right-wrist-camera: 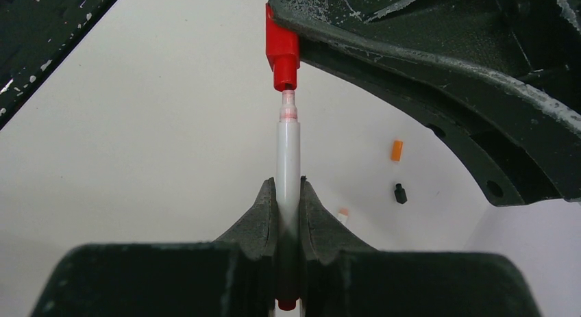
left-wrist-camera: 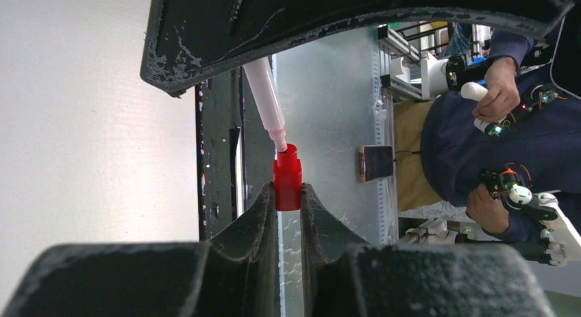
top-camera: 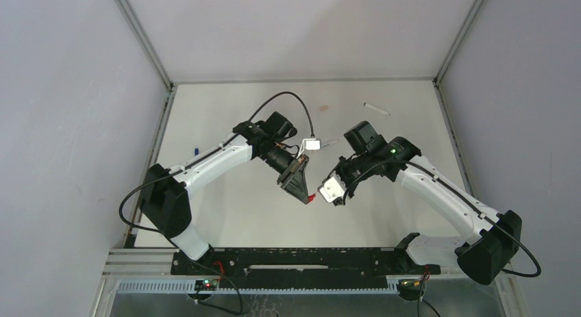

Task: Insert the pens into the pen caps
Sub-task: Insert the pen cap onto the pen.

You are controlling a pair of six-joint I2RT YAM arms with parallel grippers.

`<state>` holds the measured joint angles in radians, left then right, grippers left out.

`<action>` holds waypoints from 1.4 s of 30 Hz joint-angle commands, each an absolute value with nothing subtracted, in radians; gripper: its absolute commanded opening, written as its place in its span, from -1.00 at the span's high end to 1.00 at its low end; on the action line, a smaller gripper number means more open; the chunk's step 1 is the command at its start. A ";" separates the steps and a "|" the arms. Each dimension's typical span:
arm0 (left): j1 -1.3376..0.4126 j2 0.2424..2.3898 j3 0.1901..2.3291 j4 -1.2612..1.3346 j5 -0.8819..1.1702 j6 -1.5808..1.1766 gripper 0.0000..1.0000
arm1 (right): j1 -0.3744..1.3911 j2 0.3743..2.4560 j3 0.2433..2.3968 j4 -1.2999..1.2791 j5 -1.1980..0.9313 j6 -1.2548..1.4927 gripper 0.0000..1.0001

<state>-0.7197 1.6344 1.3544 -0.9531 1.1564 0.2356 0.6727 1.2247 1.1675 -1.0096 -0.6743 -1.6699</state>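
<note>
Jaws of the left gripper (left-wrist-camera: 288, 194) pinch a red cap (left-wrist-camera: 287, 176) by its wide end, and its narrow mouth sticks out past the fingertips. Jaws of the right gripper (right-wrist-camera: 288, 194) clamp a white pen (right-wrist-camera: 288, 156) around its barrel. The pen's reddish tip, straight ahead of those jaws, touches the cap's mouth. Off to the right of the right jaws, an orange cap (right-wrist-camera: 396, 150) and a black cap (right-wrist-camera: 401, 193) lie near each other on the table (right-wrist-camera: 137, 166).

The top external camera is looking steeply down from above and behind the arm bases (top-camera: 195, 245), taking in the whole table (top-camera: 226, 214) from a distance. The 2 wrist cameras are looking along their own fingers (left-wrist-camera: 257, 221) at close range, facing each other, both sharing the red cap (left-wrist-camera: 287, 180) and the white pen (right-wrist-camera: 288, 159).
</note>
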 commanded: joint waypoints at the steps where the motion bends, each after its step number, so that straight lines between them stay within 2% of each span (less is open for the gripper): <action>1: -0.726 1.635 1.385 -0.939 1.191 0.226 0.88 | 0.690 1.211 1.167 -1.012 -0.687 -1.662 1.00; 20: -0.725 1.655 1.373 -0.892 1.197 0.139 0.91 | 0.739 1.226 1.168 -0.983 -0.674 -1.626 1.00; 31: -0.723 1.664 1.352 -0.851 1.117 0.067 0.95 | 0.729 1.213 1.168 -1.023 -0.736 -1.604 1.00; 42: -0.722 1.660 1.347 -0.768 1.130 -0.039 0.94 | 0.757 1.204 1.147 -1.006 -0.758 -1.562 1.00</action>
<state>-0.7246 1.6554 1.3521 -0.9009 1.1439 0.0216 0.7151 1.2247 1.1625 -1.0164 -0.6376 -1.5890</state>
